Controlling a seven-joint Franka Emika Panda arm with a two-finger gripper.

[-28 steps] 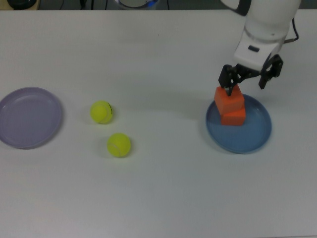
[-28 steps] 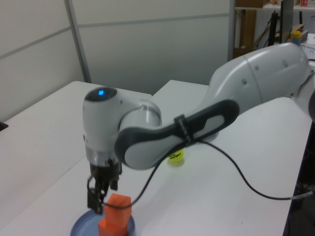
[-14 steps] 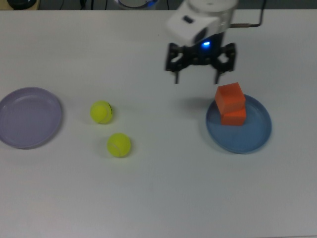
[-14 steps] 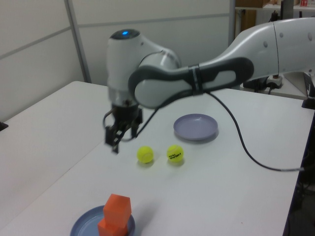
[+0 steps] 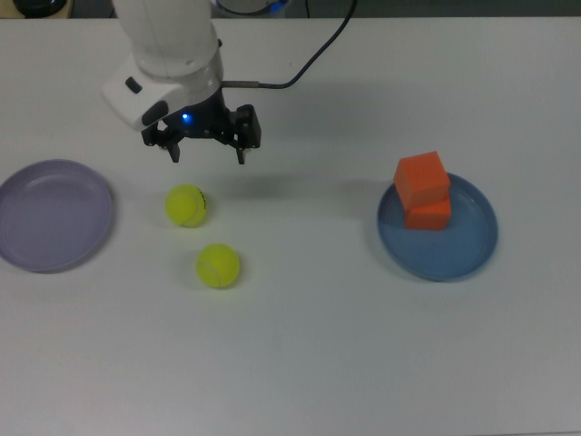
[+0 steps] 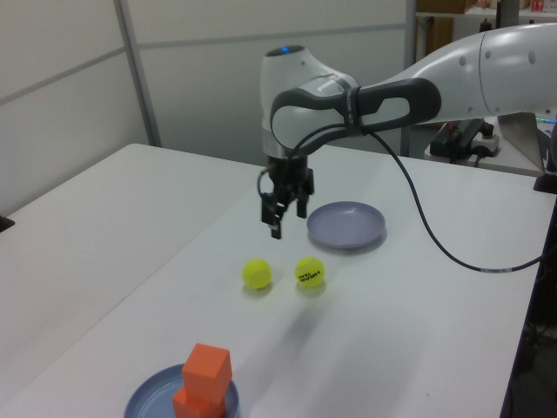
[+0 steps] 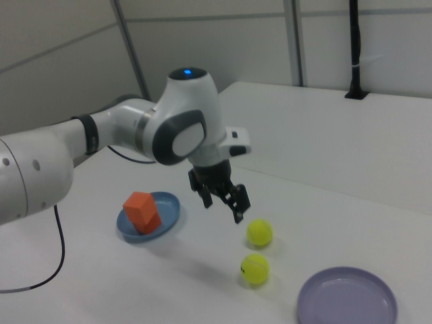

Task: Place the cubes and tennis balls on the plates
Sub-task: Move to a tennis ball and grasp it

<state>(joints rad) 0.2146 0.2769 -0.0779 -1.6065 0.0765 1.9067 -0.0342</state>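
- The arm's hand point(image 5: 209, 156) hangs above the white counter point(image 5: 309, 363), its two black fingers spread apart and pointing down with nothing between them.
- In the top view the hand sits just above and slightly to the right of the upper tennis ball point(image 5: 186, 205), clear of it; the left view shows the hand point(image 6: 278, 222) raised off the counter, with the balls lower in the picture than it.
- The second tennis ball point(image 5: 218, 265) lies close to the first, lower and a little to the top view's right, the two apart and both resting on the bare counter.
- In the left view the ball on the left view's right point(image 6: 309, 271) bears a small dark mark, and its neighbour point(image 6: 256, 273) lies just beside it.
- The lavender plate point(image 5: 54, 214) rests at the top view's left edge, with nothing on it, and the upper ball lies near its right rim without touching.
- The blue plate point(image 5: 467, 245) sits well apart on the top view's right.
- Two orange cubes stand stacked on the blue plate, toward its upper left part in the top view: the lower cube point(image 5: 428, 216) rests on the plate and the upper cube point(image 5: 421, 179) sits on it, shifted and turned slightly so the edges do not line up.
- The right view shows the same stack point(image 7: 142, 212) on the blue plate point(image 7: 170, 202), the hand point(image 7: 223, 199) between the stack and the balls, and the lavender plate point(image 7: 347, 298) at the right view's lower right.
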